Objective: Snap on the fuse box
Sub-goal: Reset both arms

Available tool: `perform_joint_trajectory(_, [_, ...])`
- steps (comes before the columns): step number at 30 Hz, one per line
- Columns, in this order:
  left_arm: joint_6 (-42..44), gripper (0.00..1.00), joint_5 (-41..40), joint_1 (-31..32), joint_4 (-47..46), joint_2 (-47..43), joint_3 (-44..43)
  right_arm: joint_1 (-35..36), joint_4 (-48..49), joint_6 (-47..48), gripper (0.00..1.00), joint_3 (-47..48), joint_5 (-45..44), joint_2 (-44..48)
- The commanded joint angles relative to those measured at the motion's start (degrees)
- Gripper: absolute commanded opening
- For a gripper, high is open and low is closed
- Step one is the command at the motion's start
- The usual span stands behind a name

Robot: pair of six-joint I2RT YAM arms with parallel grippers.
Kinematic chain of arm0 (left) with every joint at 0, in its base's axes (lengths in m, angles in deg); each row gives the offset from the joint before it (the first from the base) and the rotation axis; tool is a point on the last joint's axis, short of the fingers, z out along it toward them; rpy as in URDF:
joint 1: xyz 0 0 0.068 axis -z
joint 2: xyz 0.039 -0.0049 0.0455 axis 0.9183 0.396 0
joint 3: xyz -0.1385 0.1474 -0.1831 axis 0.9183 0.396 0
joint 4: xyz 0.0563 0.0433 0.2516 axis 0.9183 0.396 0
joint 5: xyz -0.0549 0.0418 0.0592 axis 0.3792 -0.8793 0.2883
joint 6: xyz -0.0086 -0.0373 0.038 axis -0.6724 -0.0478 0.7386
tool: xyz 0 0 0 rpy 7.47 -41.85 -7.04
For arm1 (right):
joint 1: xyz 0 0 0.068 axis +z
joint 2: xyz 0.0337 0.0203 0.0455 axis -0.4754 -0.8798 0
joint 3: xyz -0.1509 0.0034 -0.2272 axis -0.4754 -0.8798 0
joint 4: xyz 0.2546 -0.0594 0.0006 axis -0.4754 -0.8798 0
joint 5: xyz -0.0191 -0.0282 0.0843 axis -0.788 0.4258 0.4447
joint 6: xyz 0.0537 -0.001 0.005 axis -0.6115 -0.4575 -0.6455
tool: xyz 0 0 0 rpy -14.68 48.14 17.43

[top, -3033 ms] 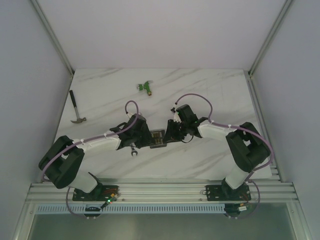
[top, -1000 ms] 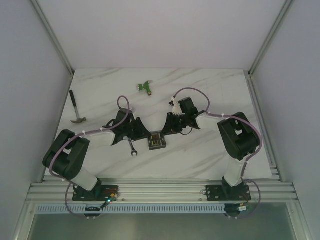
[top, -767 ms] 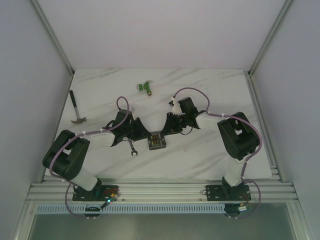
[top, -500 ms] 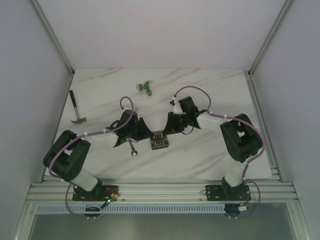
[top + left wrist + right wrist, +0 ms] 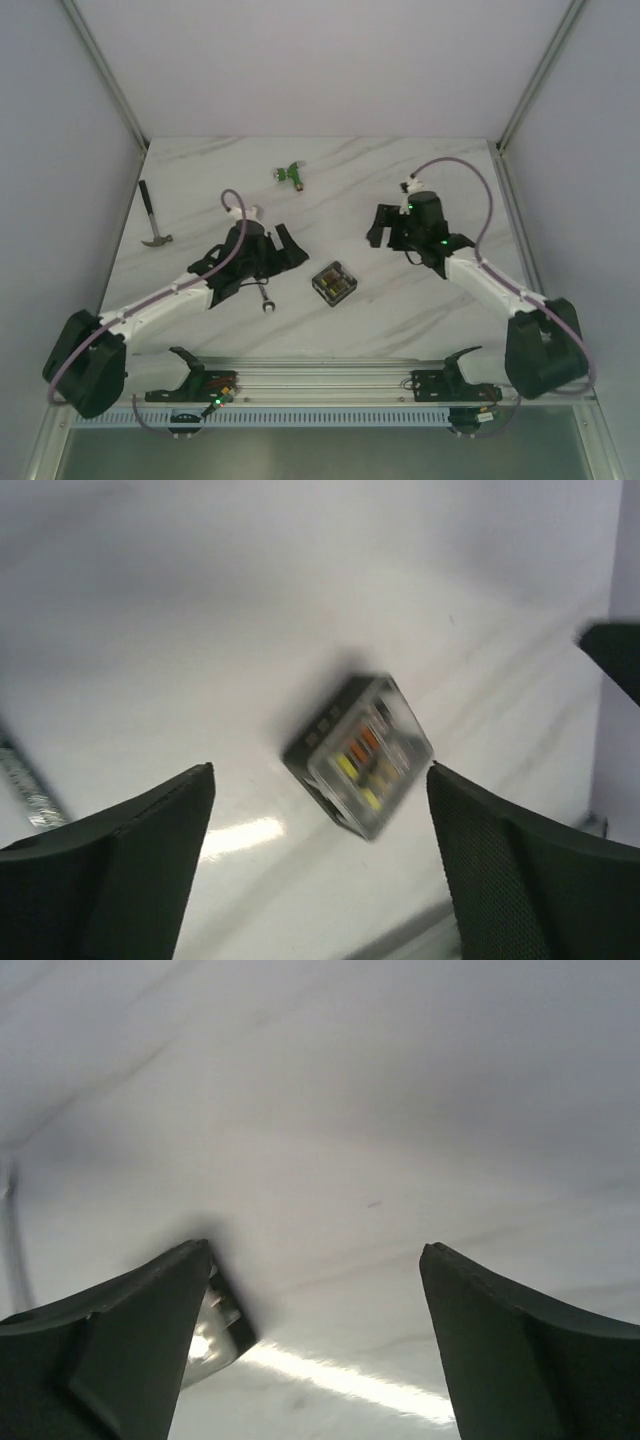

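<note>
The fuse box [image 5: 334, 281] lies free on the white, grey-veined tabletop [image 5: 440, 170], turned cornerwise between the two arms. It is a small black case under a clear lid. The left wrist view shows orange and yellow fuses in rows inside, though blur makes any lettering unreadable. The left gripper [image 5: 292, 250] points at the box from just beside it, jaws spread wide and holding nothing. The right gripper [image 5: 376, 228] stands farther off, up and to the right, its jaws likewise apart and empty over bare marble. A small wrench [image 5: 265, 297] lies beside the left gripper. A hammer [image 5: 153, 222] rests at the tabletop's left edge, and a green connector [image 5: 291, 173] sits toward the far side.
</note>
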Motion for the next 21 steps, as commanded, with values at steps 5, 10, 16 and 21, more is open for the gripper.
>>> perform_joint_trajectory(5, [8.7,1.0,-23.4,-10.5,8.6,-9.3,0.9,-7.1,13.1,8.6,1.0,-11.1,-25.5,11.3])
perform_joint_trajectory(10, [9.9,1.0,-32.3,-18.7,7.3,-14.7,4.0,-9.7,37.2,15.0,0.99,-26.3,-32.8,15.4])
perform_joint_trajectory(16, [9.9,1.0,-38.2,-27.1,-2.0,-20.3,11.5,-13.0,53.5,18.9,0.99,-32.8,-33.1,11.4])
perform_joint_trajectory(21, [15.4,1.0,-40.3,-31.8,-10.7,-19.7,15.5,-14.1,70.7,18.7,0.99,-38.4,-32.9,4.6])
